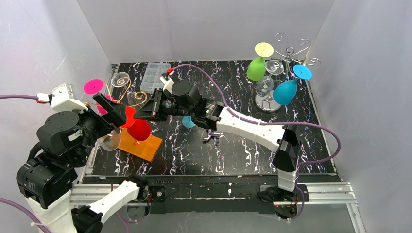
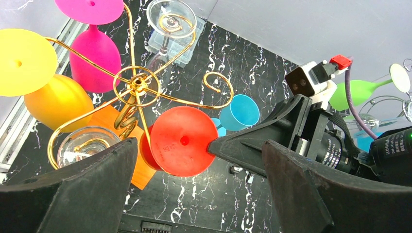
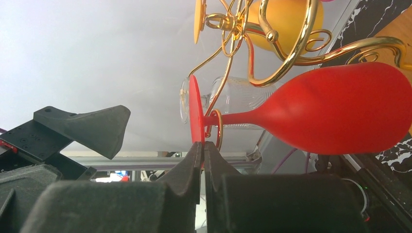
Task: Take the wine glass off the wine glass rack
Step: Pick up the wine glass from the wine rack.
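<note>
A red wine glass (image 1: 138, 130) hangs upside down on the gold wire rack (image 1: 127, 92) at the left of the table. My right gripper (image 1: 142, 115) reaches across the table and is shut on the rim of the glass's round foot (image 3: 196, 109). The stem still sits in a gold hook and the bowl (image 3: 340, 109) hangs beside it. In the left wrist view the red foot (image 2: 182, 141) has the right gripper's fingertip (image 2: 221, 145) at its edge. My left gripper (image 2: 199, 194) is open and empty, hovering above the rack (image 2: 138, 83).
The gold rack also holds a pink glass (image 2: 94, 53), an orange-yellow glass (image 2: 56, 102) and clear glasses, on an orange base (image 1: 143, 144). A blue cup (image 1: 188, 121) lies under the right arm. A clear box (image 1: 154, 75) and a silver rack (image 1: 286, 53) with glasses stand behind.
</note>
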Robot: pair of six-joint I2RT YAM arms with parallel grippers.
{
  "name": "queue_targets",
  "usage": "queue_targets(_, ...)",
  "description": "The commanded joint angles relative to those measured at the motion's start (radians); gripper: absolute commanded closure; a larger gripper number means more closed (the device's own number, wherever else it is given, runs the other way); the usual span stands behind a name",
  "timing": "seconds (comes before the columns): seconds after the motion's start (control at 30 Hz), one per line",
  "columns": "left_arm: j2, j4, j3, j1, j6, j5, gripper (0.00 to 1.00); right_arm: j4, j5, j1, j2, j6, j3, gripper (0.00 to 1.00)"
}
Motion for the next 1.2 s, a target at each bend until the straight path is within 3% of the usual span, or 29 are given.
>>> queue_targets(0.0,-0.001,0.011,-0.004,-0.002,-0.005,-0.011,0.01,0.091,0.006,0.005,-0.030,0.035,0.007,0.93)
queue_targets(0.33,0.000,0.019,-0.008,-0.003,-0.009,-0.004,0.01,0.089,0.031,0.005,-0.084,0.048,-0.024,0.99)
queue_targets(1.17,0.001,0.034,-0.035,-0.002,-0.027,0.018,0.01,0.003,0.023,0.038,-0.115,0.035,-0.035,0.99)
